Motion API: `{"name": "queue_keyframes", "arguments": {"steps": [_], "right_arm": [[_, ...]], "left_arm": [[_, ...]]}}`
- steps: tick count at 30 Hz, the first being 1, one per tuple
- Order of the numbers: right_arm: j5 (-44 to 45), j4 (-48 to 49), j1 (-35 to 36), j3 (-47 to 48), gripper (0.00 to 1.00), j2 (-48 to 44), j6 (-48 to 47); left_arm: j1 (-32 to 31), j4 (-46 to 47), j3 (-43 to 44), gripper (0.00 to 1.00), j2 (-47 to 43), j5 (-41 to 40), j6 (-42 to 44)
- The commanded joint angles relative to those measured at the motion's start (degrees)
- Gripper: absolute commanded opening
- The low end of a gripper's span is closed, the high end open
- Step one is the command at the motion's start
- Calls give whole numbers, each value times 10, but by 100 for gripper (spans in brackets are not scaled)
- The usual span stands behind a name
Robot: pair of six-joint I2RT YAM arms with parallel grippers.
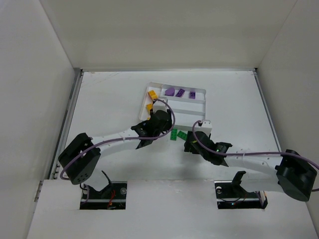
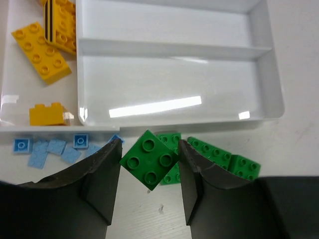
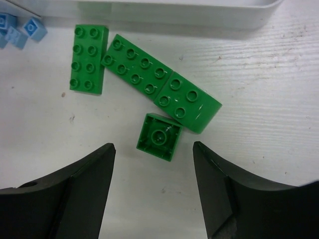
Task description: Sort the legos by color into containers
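My left gripper [image 2: 149,152] is shut on a green two-by-two lego [image 2: 148,159], pinched corner to corner, just in front of the white tray [image 2: 174,48]. Its two long strips nearest me hold nothing. Yellow legos [image 2: 41,51] lie in the end section. Purple legos [image 1: 180,92] lie in the far strip. Pale blue pieces [image 2: 55,148] lie on the table by the tray's near wall. My right gripper [image 3: 153,149] is open above an upside-down green lego [image 3: 159,137]. Other green legos [image 3: 137,64] lie beside it on the table [image 1: 178,134].
The tray [image 1: 204,92] sits at the middle of the table. White walls enclose the table on the left, right and far sides. Both arms meet close together near the green legos, with their purple cables looping above.
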Motion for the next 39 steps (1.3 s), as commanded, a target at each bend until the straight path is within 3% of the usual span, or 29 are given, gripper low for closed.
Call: {"name": "queue_keyframes", "arguments": {"steps": [1, 15, 20, 26, 33, 36, 39], "right_arm": [[17, 0, 4, 1, 68, 9, 19], [-9, 71, -6, 12, 53, 90, 3], [1, 67, -5, 6, 39, 80, 9], [14, 32, -1, 12, 35, 32, 4], [-16, 44, -29, 51, 35, -13, -40], [-47, 95, -70, 92, 35, 25, -89], [-74, 136, -115, 144, 35, 87, -107]], "left_arm": [[18, 1, 39, 21, -5, 9, 11], [111, 15, 230, 22, 212, 50, 34], [133, 21, 275, 22, 249, 38, 42], [143, 14, 329, 24, 295, 38, 61], [145, 20, 326, 41, 303, 40, 64], [146, 30, 293, 53, 268, 38, 54], [148, 40, 246, 56, 216, 37, 44]]}}
